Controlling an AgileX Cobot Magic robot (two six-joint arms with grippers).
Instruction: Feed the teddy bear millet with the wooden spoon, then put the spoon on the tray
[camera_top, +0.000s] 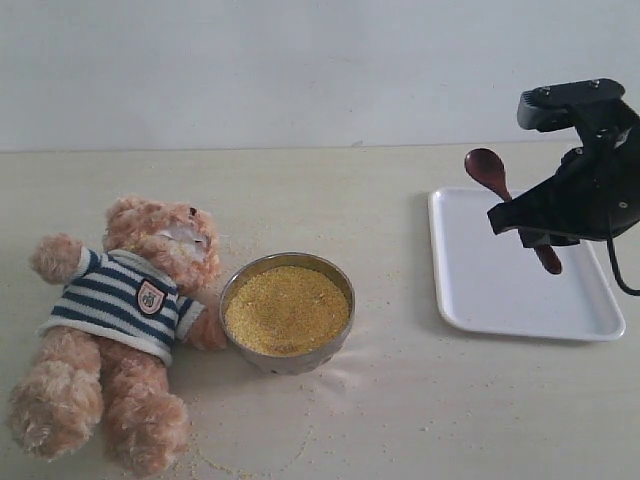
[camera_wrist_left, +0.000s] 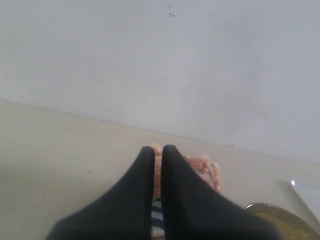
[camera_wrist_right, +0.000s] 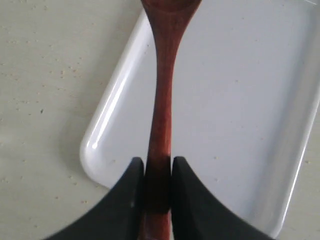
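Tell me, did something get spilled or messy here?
Yes. Yellow millet fills the metal bowl, but loose specks of it lie scattered on the table around the bowl and near the teddy bear, which lies flopped down beside the bowl.

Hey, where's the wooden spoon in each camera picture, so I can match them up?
Exterior view: the wooden spoon is at right, held by the right gripper above the tray.
Left wrist view: not in it; only a tray corner shows at the picture's edge.
Right wrist view: the spoon runs through the centre, handle clamped.
Shared landmark: the white tray, in all three views.
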